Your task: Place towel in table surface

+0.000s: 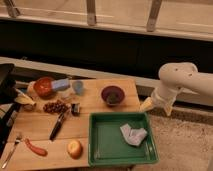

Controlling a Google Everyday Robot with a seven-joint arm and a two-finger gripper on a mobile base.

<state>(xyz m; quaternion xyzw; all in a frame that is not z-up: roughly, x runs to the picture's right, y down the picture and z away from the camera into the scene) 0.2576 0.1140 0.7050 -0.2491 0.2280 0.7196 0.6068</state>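
Green is the tray (99,150) at the lower middle of the frame, sitting on the right part of a wooden table (40,127). Inside it, toward its right side, lies the towel (133,134), a crumpled pale grey-white cloth resting on the tray floor, not on the bare wood.

A white arm (182,79) comes in from the right edge and bends down and leftward. The gripper (147,104) at its pale yellowish tip hangs by the table's right edge, above the tray's upper right corner and to the right of a dark purple bowl (113,94). It is apart from the towel, and it is open.

On the left part of the table are a red bowl (44,86), a blue block (60,84) beside it, a pale blue cup (78,87), a cluster of small brown pieces (55,106), a dark-handled tool (57,127), a round yellow-orange fruit (74,148), a red elongated item (36,148) and a fork (12,150) near the lower left corner.
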